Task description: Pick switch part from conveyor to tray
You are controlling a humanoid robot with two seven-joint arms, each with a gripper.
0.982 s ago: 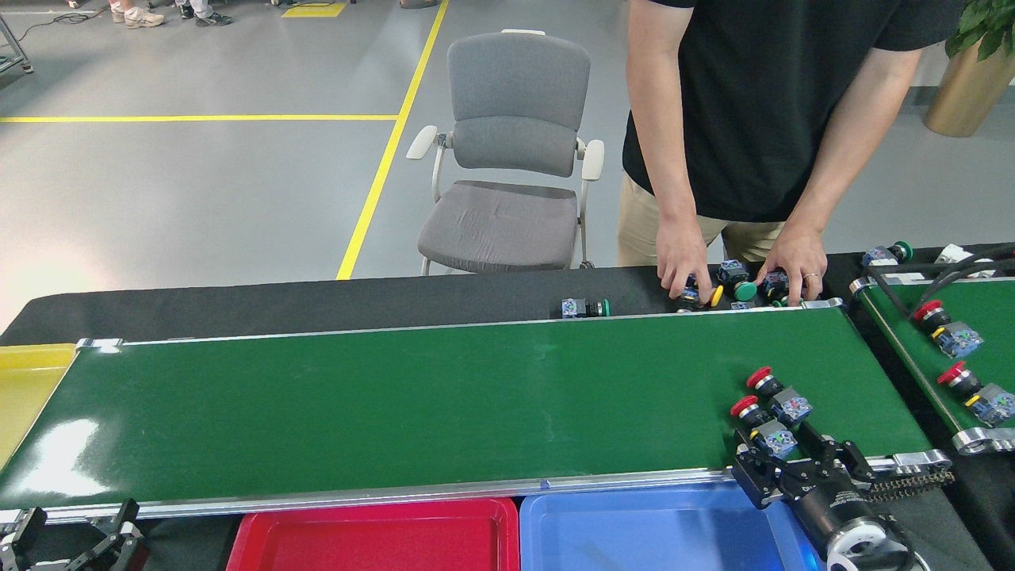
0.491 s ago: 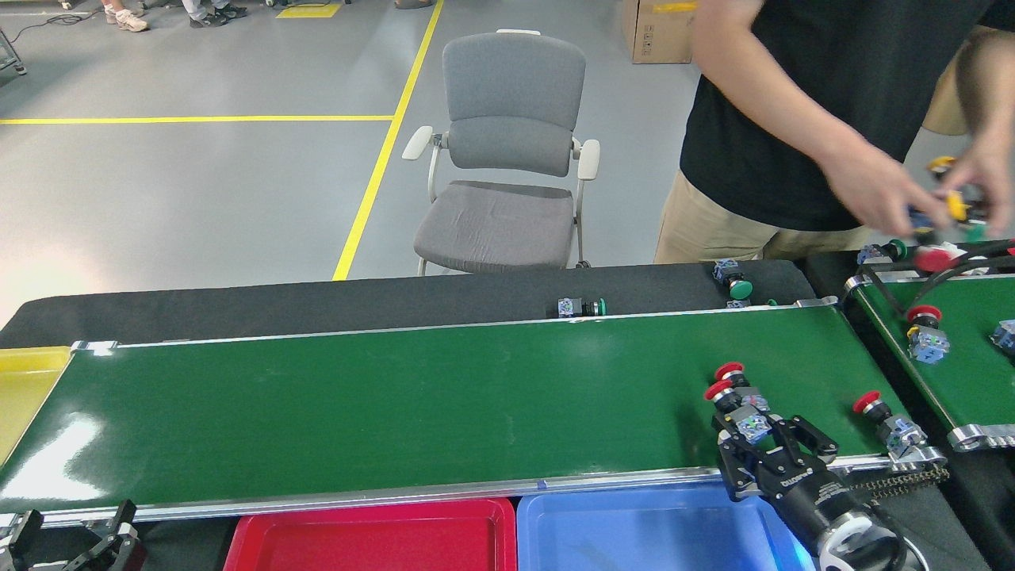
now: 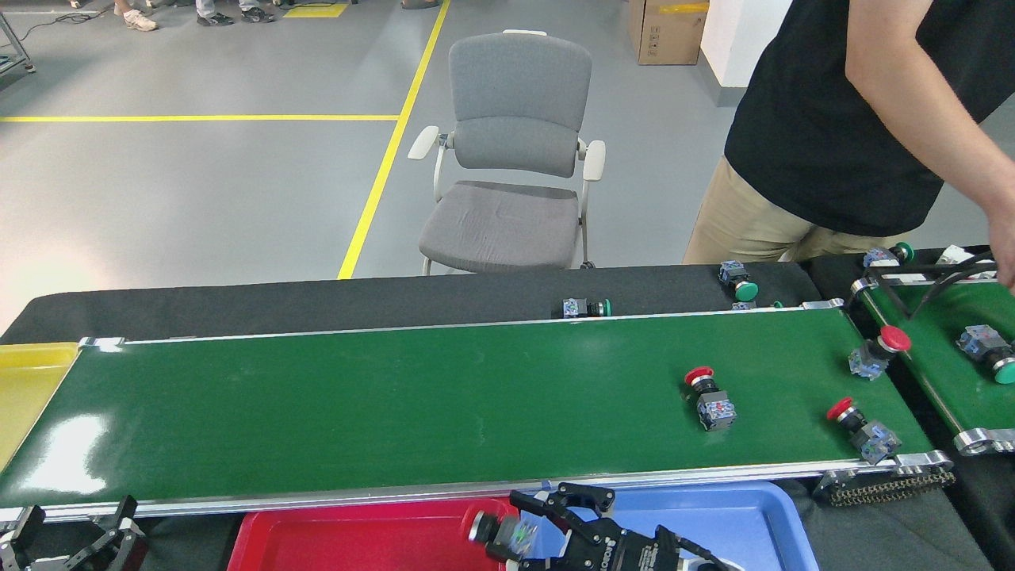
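- Green and glossy, the conveyor (image 3: 396, 404) is seen running left to right across a black-draped counter (image 3: 317, 301), with silver rails along its edges.
- A switch part (image 3: 496, 533) with a red cap is over the red tray (image 3: 357, 539), close to that tray's right edge; it has just been released from the jaws of the right gripper (image 3: 530, 530), which reaches in from the lower right.
- A blue tray (image 3: 714, 515) is set just right of the red one, and a yellow tray (image 3: 24, 381) is seen at the belt's left end.
- Three more red-capped switches are left on the belt: one right of centre (image 3: 710, 399), one at the near right corner (image 3: 863, 431), one at the far right end (image 3: 876, 351).
- The left gripper (image 3: 75, 541) is seen at the lower left, below the belt's near rail, with its jaws spread and nothing between them.
- Green-capped switches (image 3: 585, 307) lie on the counter behind the belt.
- A person in a black shirt (image 3: 817, 119) is seen at the far right, next to a grey chair (image 3: 511, 151).
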